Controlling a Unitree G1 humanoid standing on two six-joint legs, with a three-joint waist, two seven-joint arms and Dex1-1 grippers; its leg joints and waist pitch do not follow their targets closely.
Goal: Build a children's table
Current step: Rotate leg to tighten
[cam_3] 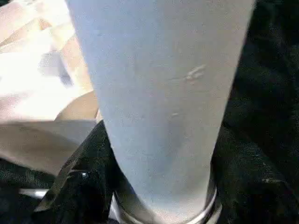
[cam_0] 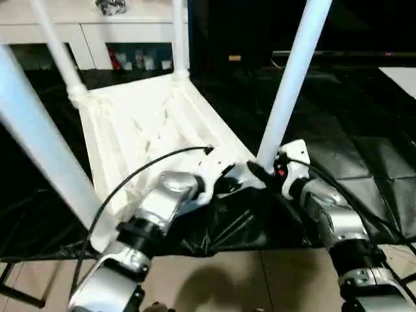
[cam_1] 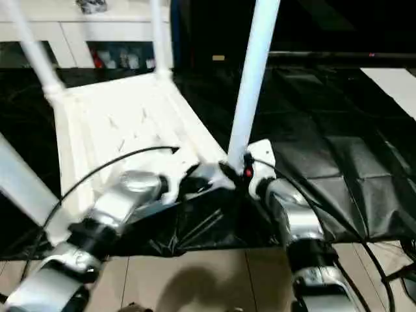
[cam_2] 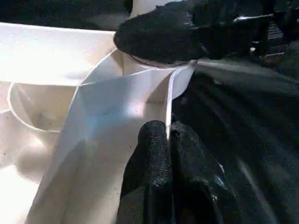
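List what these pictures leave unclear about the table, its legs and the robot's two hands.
- Near right leg: top cut off by the head view's upper edge; in the right wrist view the right hand hides how deep it sits in its socket.
- Near left leg: top end cut by picture edges.
- Table top: near rim hidden behind both forearms.

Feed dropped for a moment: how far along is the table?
All four legs stand up from the upside-down top. In hand: the right gripper is around the near right leg at its base, and the left gripper pinches the rim beside it. Left: I can't tell whether that leg is seated; then flip the table.
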